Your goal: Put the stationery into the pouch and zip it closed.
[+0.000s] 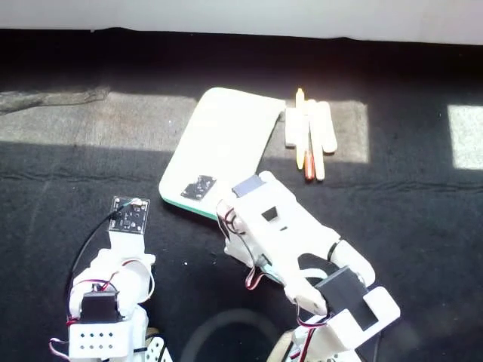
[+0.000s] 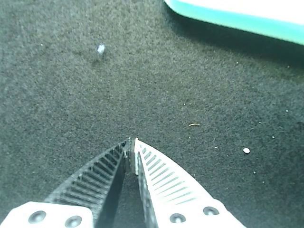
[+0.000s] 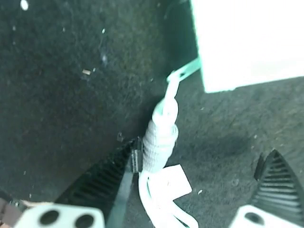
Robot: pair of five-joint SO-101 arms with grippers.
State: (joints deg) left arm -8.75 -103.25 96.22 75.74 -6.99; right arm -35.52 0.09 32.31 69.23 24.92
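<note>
The white pouch [image 1: 219,143] with a mint edge lies flat mid-table. Several pens and pale sticks of stationery [image 1: 309,132] lie side by side just right of it. My right gripper [image 3: 204,149] is open at the pouch's near corner [image 3: 247,42]. The white cord zipper pull [image 3: 160,137] lies between its fingers, close against one dark finger [image 3: 114,173]. My left gripper [image 2: 129,145] is shut with nothing in it, low over the black cloth, with the pouch's mint edge [image 2: 237,19] ahead of it.
Black cloth covers the table, with bright sunlit patches [image 1: 468,136] across the back. The right arm [image 1: 294,241] slants in from the lower right; the left arm [image 1: 113,279] stands at the lower left. Small white specks [image 2: 246,150] dot the cloth.
</note>
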